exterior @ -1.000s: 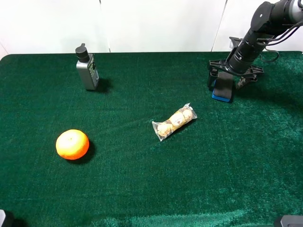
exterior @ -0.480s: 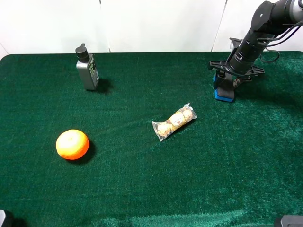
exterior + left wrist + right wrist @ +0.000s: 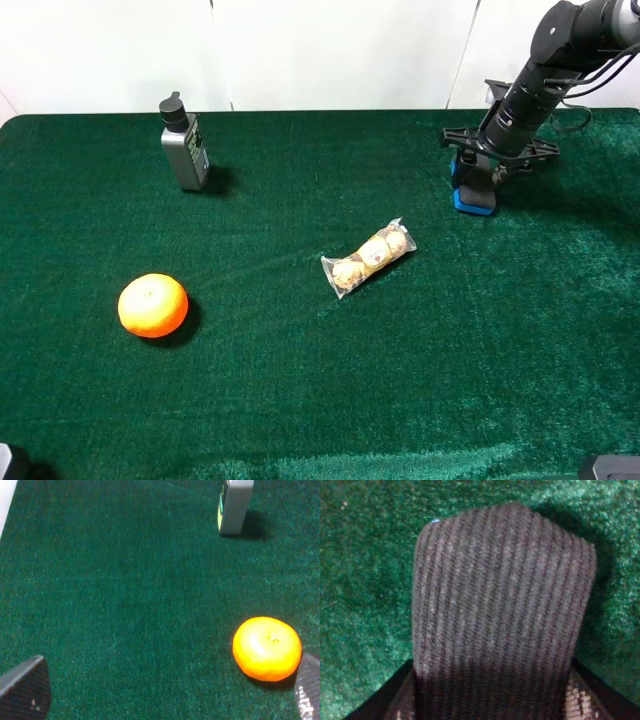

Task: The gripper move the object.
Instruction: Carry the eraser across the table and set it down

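Standing at the 6 o'clock edge of the green table (image 3: 300, 400), the nearest thing to me is the left gripper (image 3: 165, 692), hanging over the near left part of the cloth with its two fingers (image 3: 25, 692) spread wide and nothing between them. Just past it there's an orange (image 3: 152, 305) sitting at roughly 9 o'clock from the middle of the table, and from the left wrist view it's just beside one fingertip but not touching. Pretty much dead centre, a hair toward 1 o'clock, lies a clear packet of buns (image 3: 369, 257), angled so its far end points to about 2 o'clock, well apart from everything else. Further back, out at 2 o'clock, is the object (image 3: 473, 203), the little block with the dark grey top and bright blue base. The right gripper (image 3: 475, 180) has come straight down on it from the black right arm (image 3: 560, 50) and is clamped onto it, one finger on each side. In the right wrist view the ribbed grey top fills the frame, wedged snug between the pads (image 3: 580, 702). The blue base looks like it's at cloth level, but honestly I can't tell if it's resting there or a touch off it. Farthest back, between 10 and 11 o'clock, a grey bottle (image 3: 185, 145) with a black cap stands upright near the far edge.
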